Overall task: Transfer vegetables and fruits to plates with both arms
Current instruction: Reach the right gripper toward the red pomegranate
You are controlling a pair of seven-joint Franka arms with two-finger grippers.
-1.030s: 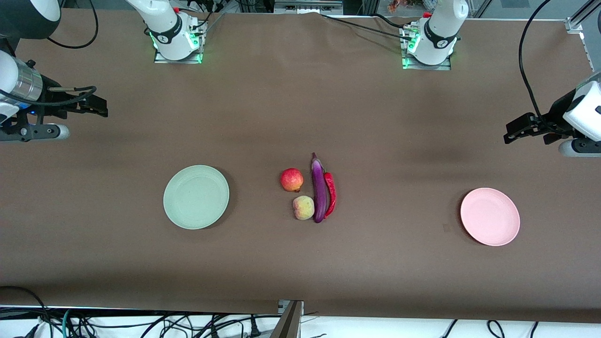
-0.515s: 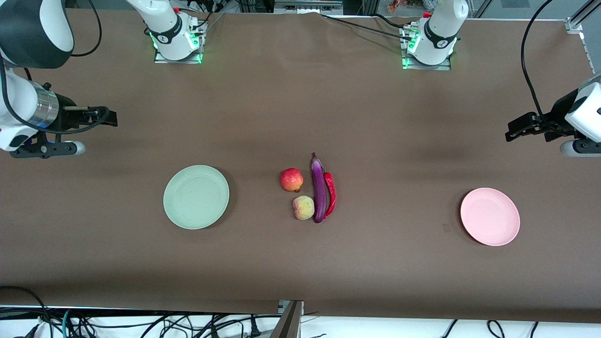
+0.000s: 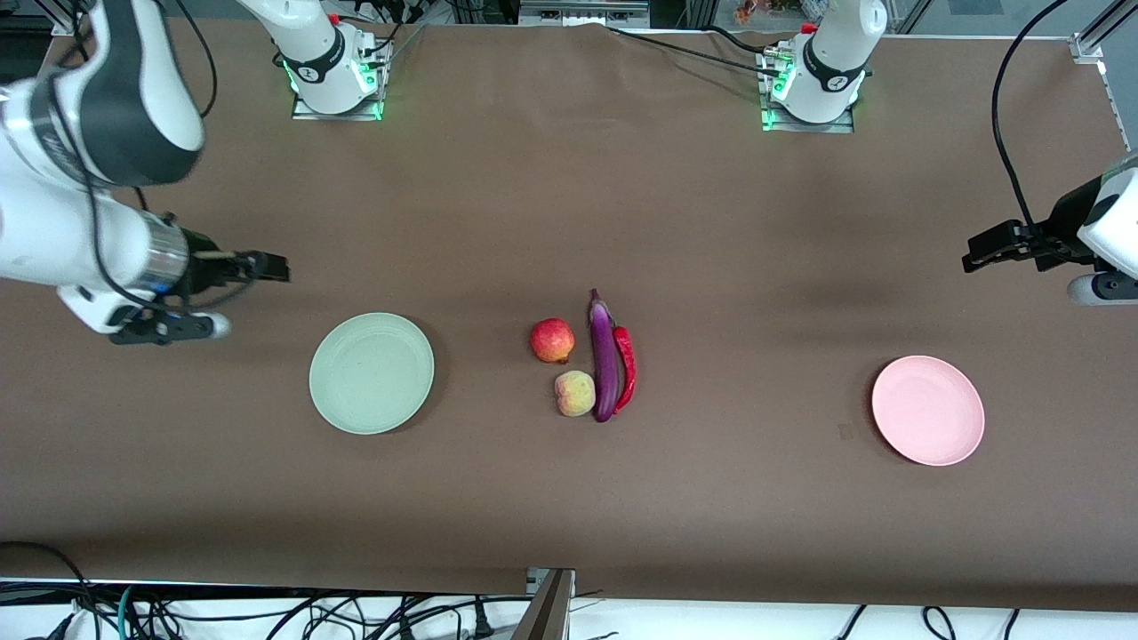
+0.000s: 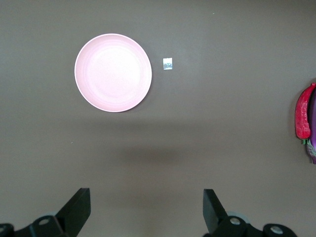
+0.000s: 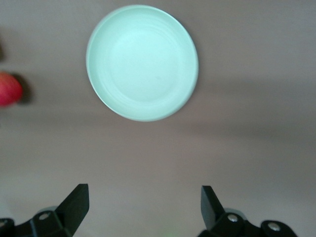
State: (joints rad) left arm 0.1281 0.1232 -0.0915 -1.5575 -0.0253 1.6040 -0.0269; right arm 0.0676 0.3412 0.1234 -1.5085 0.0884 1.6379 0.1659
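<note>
Brown matte desk [image 3: 569, 498] takes up pretty much the whole shot, with a mess of black cables along the edge nearest the front camera and the two arm bases glowing green at the top.

Progress-wise, nothing's been moved yet as far as I can see. All four items sit bunched in the middle of the desk: the eggplant [image 3: 605, 357] lying lengthwise, the chili pepper [image 3: 627, 366] right against it on the side toward the left arm's end, the pomegranate-like fruit [image 3: 552, 340] just beside it toward the right arm's end, and the peach [image 3: 574, 393] touching the eggplant, nearer the front camera than the red fruit. Both plates are bare: the green plate [image 3: 372, 372] toward the right arm's end, the pink plate [image 3: 927, 410] toward the left arm's end, each well apart from the pile. So the whole job is left, four transfers I'd guess.

Right hand [image 3: 271, 266] hangs over bare desk near the green plate, fingers spread wide with nothing in them; its wrist view looks down on that plate. Left hand [image 3: 978, 252] is out over bare desk toward its own end, also spread wide and carrying nothing, with the pink plate and a small pale scrap [image 4: 168, 63] beside it in its wrist view.
</note>
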